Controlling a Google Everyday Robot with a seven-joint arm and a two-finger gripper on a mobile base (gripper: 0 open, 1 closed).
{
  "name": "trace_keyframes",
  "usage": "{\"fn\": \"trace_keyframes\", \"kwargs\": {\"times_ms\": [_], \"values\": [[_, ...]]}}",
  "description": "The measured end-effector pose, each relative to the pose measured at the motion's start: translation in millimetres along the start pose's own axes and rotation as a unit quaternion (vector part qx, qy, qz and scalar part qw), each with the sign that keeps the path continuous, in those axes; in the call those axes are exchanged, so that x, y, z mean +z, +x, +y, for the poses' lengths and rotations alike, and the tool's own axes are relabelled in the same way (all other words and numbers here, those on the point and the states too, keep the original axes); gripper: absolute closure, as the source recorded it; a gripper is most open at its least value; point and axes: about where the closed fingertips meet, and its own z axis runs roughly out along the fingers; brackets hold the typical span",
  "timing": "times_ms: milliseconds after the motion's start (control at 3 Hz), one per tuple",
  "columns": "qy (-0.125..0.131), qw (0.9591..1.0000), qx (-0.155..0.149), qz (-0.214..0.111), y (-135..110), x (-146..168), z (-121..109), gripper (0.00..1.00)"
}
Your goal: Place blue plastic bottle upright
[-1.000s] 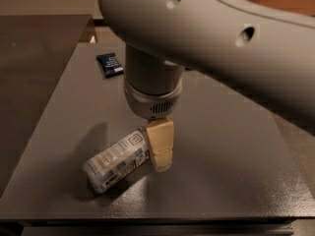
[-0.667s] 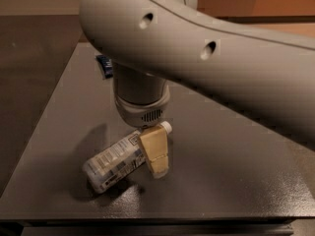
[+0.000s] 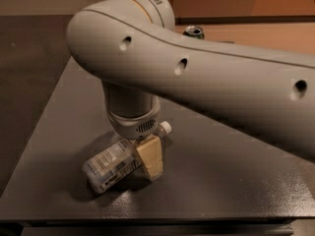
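The blue plastic bottle (image 3: 109,167) lies on its side on the dark table (image 3: 221,181), near the front left. Its white cap (image 3: 165,128) points up and to the right, and its pale label faces me. My gripper (image 3: 146,157) hangs straight down from the grey wrist and sits at the bottle's neck end, with its tan tip in front of the bottle's shoulder, low over the table top. The part of the bottle behind the gripper is hidden.
The big grey arm (image 3: 206,77) crosses the upper view from the right and hides most of the table's back. The top of a green can (image 3: 194,32) shows above the arm at the back. The table's front edge (image 3: 157,220) is close below the bottle.
The arm has swung further left across the view and the gripper has come down onto the bottle's neck end. The bottle lies where it was. The dark packet is now hidden.
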Motion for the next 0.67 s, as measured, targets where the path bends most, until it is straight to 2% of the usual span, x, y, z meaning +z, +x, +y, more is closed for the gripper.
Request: {"fn": "trace_keyframes", "kwargs": {"times_ms": [667], "values": [[0.001, 0.9996, -0.029, 0.006, -3.0, -3.7, 1.1, 0.65]]}}
